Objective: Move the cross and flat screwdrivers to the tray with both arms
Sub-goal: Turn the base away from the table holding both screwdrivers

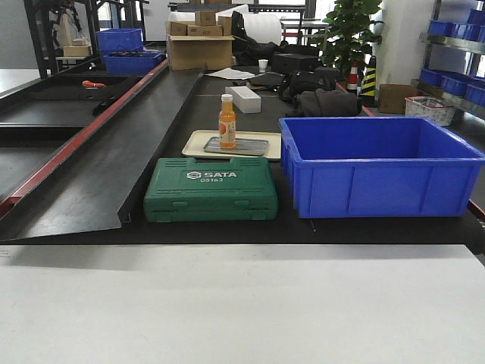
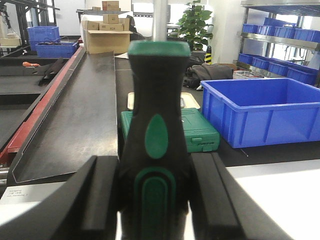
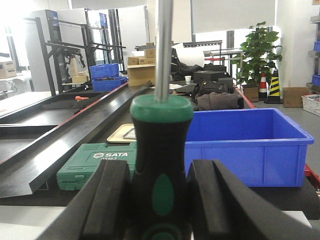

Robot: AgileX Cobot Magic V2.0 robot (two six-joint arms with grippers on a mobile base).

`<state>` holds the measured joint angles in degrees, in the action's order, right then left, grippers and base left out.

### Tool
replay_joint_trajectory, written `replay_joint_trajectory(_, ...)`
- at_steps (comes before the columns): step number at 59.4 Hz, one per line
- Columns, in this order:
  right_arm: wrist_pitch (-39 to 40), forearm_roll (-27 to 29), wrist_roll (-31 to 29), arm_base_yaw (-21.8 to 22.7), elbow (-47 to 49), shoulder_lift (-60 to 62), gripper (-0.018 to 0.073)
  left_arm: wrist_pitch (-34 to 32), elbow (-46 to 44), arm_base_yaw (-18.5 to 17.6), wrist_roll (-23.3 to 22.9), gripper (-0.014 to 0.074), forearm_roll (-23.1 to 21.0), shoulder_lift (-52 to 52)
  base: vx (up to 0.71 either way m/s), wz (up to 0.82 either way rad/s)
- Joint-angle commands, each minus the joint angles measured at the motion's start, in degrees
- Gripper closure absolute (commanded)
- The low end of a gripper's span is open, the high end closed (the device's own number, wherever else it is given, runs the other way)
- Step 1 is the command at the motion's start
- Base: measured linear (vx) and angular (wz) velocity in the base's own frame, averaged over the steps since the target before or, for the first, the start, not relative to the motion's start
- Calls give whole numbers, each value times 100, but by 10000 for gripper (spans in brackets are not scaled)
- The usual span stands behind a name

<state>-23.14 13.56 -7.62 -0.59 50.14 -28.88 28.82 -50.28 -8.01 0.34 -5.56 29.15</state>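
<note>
Tabletop (image 1: 242, 311) white | bench (image 1: 379, 229) black | bin (image 1: 383, 171) blue | plant (image 1: 350, 30) behind | left tool (image 2: 155, 200): screwdriver (image 2: 156, 100)

Both black-and-green screwdrivers (image 2: 155, 145) (image 3: 161, 150) stand upright, clamped at handles.

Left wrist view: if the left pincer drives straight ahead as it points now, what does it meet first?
Probably the green tool case, directly beyond the screwdriver the left pincer grips; depth is unclear.

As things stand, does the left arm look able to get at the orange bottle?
Probably not to grasp it: the left gripper is shut on a screwdriver, and the green tool case lies between it and the orange bottle.
</note>
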Motion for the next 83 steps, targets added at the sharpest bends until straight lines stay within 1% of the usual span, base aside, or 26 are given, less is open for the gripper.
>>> replay_joint_trajectory(1,556,59,-27,10,165,-40,567,-545,-157,-20,-2,596,-74,17,0,0)
replay_joint_trajectory(83,548,77,-5,10,165,-40,567,-497,-157,-20,-2,596,-74,17,0,0)
